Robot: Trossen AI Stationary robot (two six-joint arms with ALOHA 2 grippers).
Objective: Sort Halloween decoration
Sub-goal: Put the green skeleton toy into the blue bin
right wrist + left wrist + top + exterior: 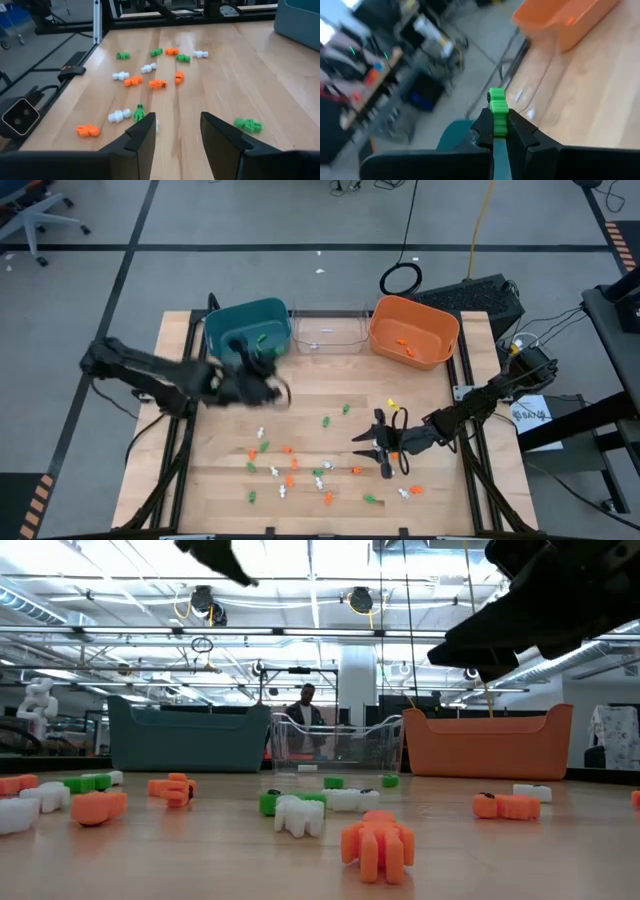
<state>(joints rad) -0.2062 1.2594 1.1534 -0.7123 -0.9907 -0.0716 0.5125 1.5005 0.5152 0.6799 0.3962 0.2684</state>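
The left gripper [500, 131] has its jaws pinching a green trinket [498, 111], which stands up out of the fingertips. In the high view that gripper [268, 388] sits at the near edge of the teal bin [222, 322], at the far left of the tabletop [320, 390], so the step in hand looks like the delivery of a green piece. A green piece [261, 337] already lies in the teal bin and orange ones [403, 345] in the orange bin [440, 330], which suggests sorting by colour, with the clear bin [328, 315] between them for the white.

The next move calls for carrying the trinket over the teal bin's wall and spreading the jaws above its floor, high enough that the fingers clear the rim.

The right gripper [380, 444] hovers low over the right half of the tabletop with its jaws spread and nothing between them. Loose trinkets, orange [157, 83], green [248, 124] and white [119, 116], lie scattered ahead of it across the near middle of the board.

The left wrist view is smeared, so the far room and the bin under the fingers are hard to read. In the high view the left gripper is a dark blur and the held piece cannot be made out there. The low view cuts both arms off at the top, and a person stands behind the clear bin.
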